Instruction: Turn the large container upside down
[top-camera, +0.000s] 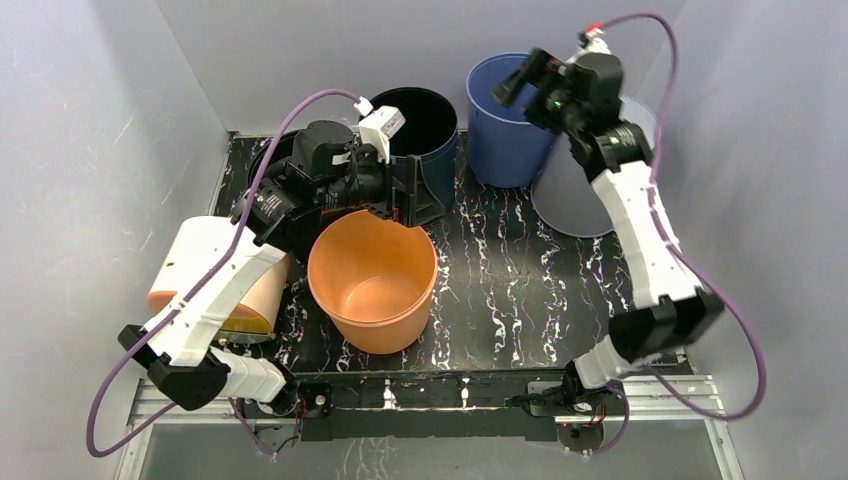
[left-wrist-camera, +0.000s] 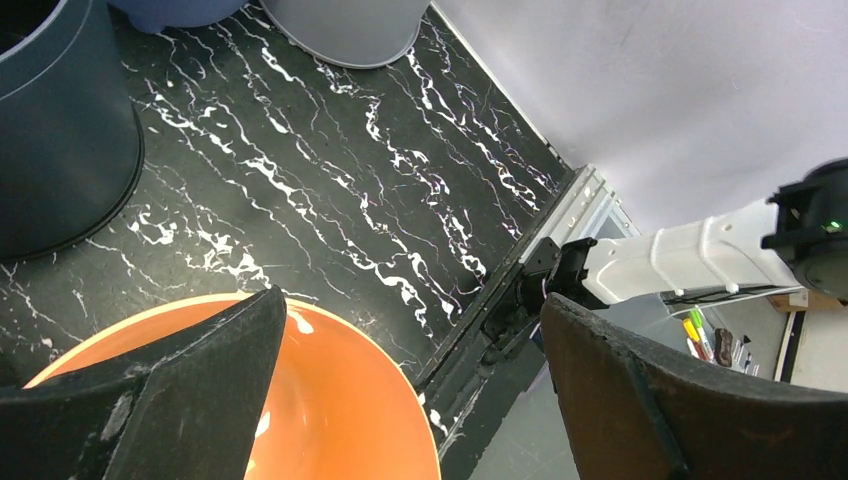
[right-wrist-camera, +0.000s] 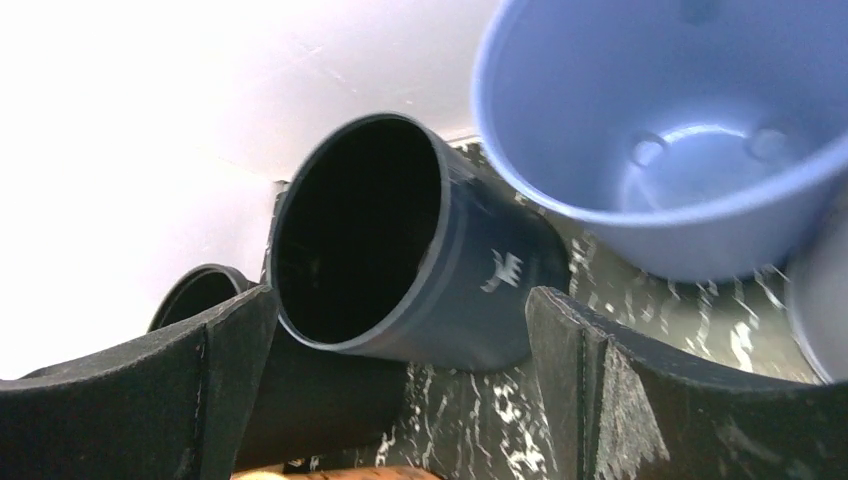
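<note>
Handling of orange container (top-camera: 378, 338): judged light, stiff plastic; the smooth wall may slip. It is empty, so tipping spills nothing.
Position: upright, mouth up, on the tabletop (top-camera: 520, 270), lower centre of the top view.
Grip spot: far rim, one jaw inside and one outside.
Left gripper (left-wrist-camera: 412, 300): jaws spread wide over that rim, holding nothing.
Right gripper (right-wrist-camera: 400, 300): jaws spread, empty, upper right near the blue container (top-camera: 505, 125).
</note>
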